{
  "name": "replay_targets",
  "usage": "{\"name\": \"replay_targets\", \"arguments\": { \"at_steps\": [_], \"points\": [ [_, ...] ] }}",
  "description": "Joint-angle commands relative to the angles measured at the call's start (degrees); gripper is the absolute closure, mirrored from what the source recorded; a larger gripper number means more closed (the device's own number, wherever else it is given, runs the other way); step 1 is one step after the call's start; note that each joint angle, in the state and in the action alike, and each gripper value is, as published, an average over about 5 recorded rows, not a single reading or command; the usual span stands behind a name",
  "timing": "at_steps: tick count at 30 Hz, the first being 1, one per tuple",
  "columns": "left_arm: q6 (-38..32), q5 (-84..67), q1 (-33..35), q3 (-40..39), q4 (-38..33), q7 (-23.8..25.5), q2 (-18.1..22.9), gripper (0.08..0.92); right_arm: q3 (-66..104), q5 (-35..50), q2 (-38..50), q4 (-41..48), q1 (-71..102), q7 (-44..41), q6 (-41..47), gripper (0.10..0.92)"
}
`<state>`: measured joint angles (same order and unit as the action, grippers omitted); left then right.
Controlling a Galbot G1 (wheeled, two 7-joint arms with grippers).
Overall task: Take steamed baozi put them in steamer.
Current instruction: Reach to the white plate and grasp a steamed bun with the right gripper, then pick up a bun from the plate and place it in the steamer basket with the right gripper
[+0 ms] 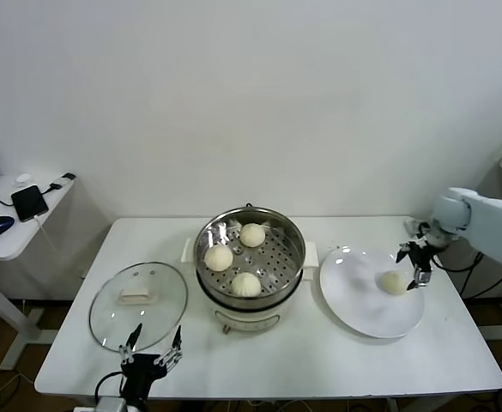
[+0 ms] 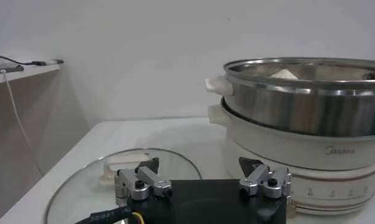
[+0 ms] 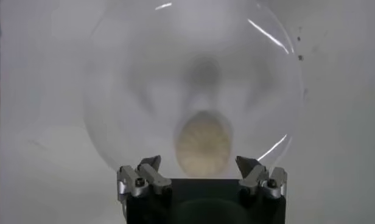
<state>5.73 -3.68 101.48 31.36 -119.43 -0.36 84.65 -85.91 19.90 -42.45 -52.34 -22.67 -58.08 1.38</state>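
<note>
**One bun left on the plate, three in the steamer**

Where the near edge of the white desk [image 1: 268,365] runs, the left gripper [image 1: 152,354] is parked with its jaws spread wide and empty, just in front of the glass lid [image 1: 138,298]. Bare desk is left along this near edge and at the right corner. Behind it, mid-desk, the steamer [image 1: 294,249] is seen with three steamed baozi [image 1: 245,284] on its perforated floor; from the left wrist, only the top of one bun shows over the rim. To the right, touching or nearly touching the steamer's base, the white plate [image 1: 353,309] carries the fourth bun [image 1: 394,282]. The right gripper [image 1: 412,262] is held just above and behind that bun, jaws open, nothing grasped. In the right wrist view the bun lies between the two jaws, blurred. Beyond the desk, a side table [image 1: 10,245] is cut off at the left.
</note>
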Motion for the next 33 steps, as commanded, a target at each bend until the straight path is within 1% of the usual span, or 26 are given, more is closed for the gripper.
{"name": "replay_targets", "arguments": {
  "at_steps": [1, 15, 23, 26, 29, 33],
  "points": [
    [-0.03, 0.06, 0.08, 0.02, 0.05, -0.02, 0.03, 0.177, 8.12, -5.13, -2.68, 6.86, 9.66, 1.68, 0.81, 0.203],
    [-0.46, -0.09, 0.15, 0.08, 0.29, -0.13, -0.06, 0.177, 10.16, -7.23, -5.41, 9.6, 10.53, 3.04, -0.45, 0.206],
    [-0.59, -0.04, 0.15, -0.11, 0.44, -0.21, -0.25, 0.177, 8.23, -6.22, -4.5, 7.03, 7.51, 1.41, -0.61, 0.308],
    [-0.61, 0.01, 0.19, -0.29, 0.3, -0.21, -0.25, 0.177, 6.19, -3.67, -3.5, 3.75, 4.11, 1.15, -0.44, 0.357],
    [-0.6, 0.05, 0.2, -0.36, 0.13, -0.21, -0.25, 0.177, 0.97, 1.85, -2.52, -1.82, -3.7, 1.06, 0.73, 0.388],
    [-0.56, 0.14, 0.24, -0.54, -0.07, -0.19, -0.33, 0.177, -12.45, 15.44, -3.41, -12.54, -20.64, 2.63, 4.99, 0.397]
  ]
}}
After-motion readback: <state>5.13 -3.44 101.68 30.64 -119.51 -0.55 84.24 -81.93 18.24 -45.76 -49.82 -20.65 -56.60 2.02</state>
